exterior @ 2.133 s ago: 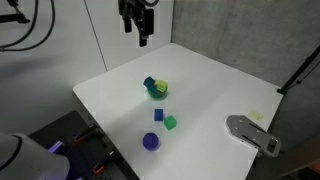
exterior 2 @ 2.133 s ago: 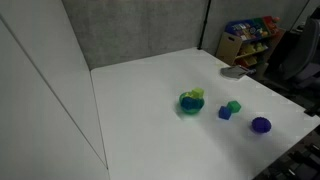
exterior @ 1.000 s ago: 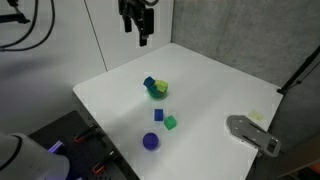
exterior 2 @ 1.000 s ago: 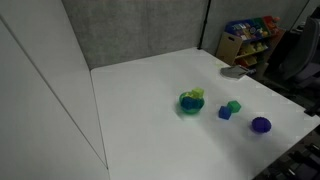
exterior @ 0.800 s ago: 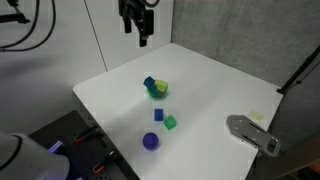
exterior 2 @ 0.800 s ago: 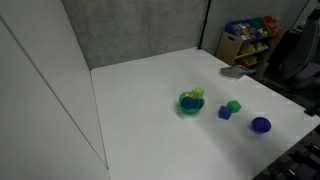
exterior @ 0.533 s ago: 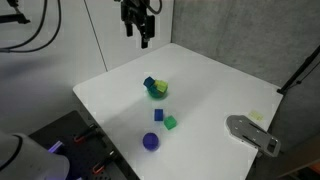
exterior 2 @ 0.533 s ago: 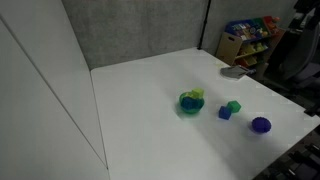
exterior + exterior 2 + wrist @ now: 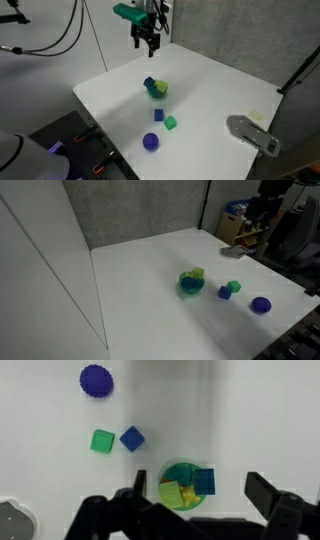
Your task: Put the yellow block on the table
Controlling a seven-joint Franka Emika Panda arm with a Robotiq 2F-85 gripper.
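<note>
Wrist view: one yellow block (image 9: 172, 493), two blue blocks (image 9: 205, 481) (image 9: 132, 438), tool (image 9: 198, 487) spread wide, empty.

The yellow block (image 9: 172, 493) is small and pale, a little greenish. It lies inside a green bowl (image 9: 181, 464) and touches a blue block (image 9: 204, 481) in the same bowl. The bowl stands near the middle of the table (image 9: 215, 85), which has a white, smooth top.

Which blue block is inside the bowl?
The blue block beside the yellow block; the other blue block sits on the table by the green block.
</note>
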